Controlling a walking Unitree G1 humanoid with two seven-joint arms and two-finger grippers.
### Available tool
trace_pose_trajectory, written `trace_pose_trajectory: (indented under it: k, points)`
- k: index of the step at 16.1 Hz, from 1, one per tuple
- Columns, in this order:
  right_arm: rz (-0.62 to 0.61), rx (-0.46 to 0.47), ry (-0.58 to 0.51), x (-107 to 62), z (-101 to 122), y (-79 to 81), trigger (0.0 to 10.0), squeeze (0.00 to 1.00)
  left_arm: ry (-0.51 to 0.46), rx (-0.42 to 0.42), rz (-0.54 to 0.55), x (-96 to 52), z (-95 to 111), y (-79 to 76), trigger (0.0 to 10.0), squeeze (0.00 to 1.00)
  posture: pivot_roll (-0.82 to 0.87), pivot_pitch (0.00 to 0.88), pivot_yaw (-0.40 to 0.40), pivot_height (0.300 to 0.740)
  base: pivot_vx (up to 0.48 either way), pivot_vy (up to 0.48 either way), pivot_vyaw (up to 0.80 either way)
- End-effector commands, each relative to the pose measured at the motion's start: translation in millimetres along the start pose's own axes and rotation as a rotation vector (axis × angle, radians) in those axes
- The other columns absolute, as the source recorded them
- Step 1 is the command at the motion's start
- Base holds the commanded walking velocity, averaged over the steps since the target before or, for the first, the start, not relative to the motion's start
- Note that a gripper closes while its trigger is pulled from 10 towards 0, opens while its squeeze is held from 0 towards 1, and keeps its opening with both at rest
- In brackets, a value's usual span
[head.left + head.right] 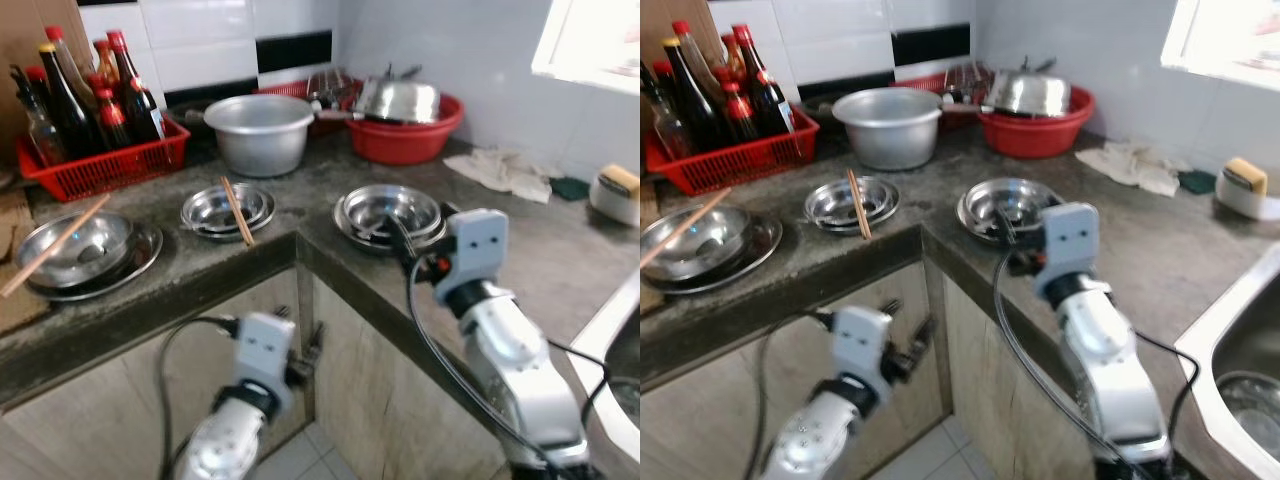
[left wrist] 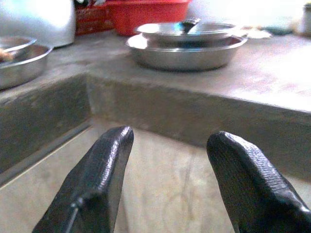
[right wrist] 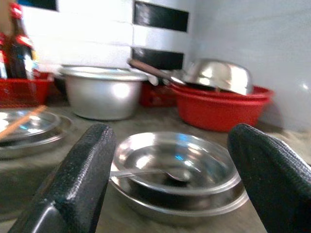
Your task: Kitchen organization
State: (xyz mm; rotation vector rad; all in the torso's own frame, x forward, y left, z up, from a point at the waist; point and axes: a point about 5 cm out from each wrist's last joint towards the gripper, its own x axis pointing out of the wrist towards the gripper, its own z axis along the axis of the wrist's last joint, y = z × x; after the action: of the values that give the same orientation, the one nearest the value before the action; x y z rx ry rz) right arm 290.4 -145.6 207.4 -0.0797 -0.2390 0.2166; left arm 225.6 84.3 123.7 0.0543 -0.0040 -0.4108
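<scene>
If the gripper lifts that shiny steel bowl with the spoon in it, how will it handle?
The shiny steel bowl looks thin, so probably light and stiff. Its polished rim may slip between the open right gripper fingers. The loose metal spoon would likely slide or rattle if tilted.

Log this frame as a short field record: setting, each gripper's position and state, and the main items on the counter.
setting: grey L-shaped kitchen counter
right gripper: open, above the counter edge, facing the stacked steel bowls with a spoon inside
left gripper: open, low, in front of the cabinet below the counter
centre: steel dish with chopsticks across it
back: aluminium pot, red basin, red basket of bottles
</scene>
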Motion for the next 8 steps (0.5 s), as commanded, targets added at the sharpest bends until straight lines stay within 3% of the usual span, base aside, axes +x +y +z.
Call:
trace_pose_trajectory:
  k: [1,8]
  points:
    - [0.066,-0.032,-0.046,11.6,9.4,4.9,10.0,0.00,0.002,0.011,0.013,-2.2,0.4,3.3,10.0,0.00,0.08,0.000,-0.048,0.740,0.000,0.000,0.00]
    - [0.341,-0.266,0.014,44.6,-0.9,14.8,10.0,0.00,-0.037,-0.001,-0.044,-7.7,5.9,-9.4,10.0,0.00,0.09,0.036,-0.071,0.740,0.000,0.000,0.00]
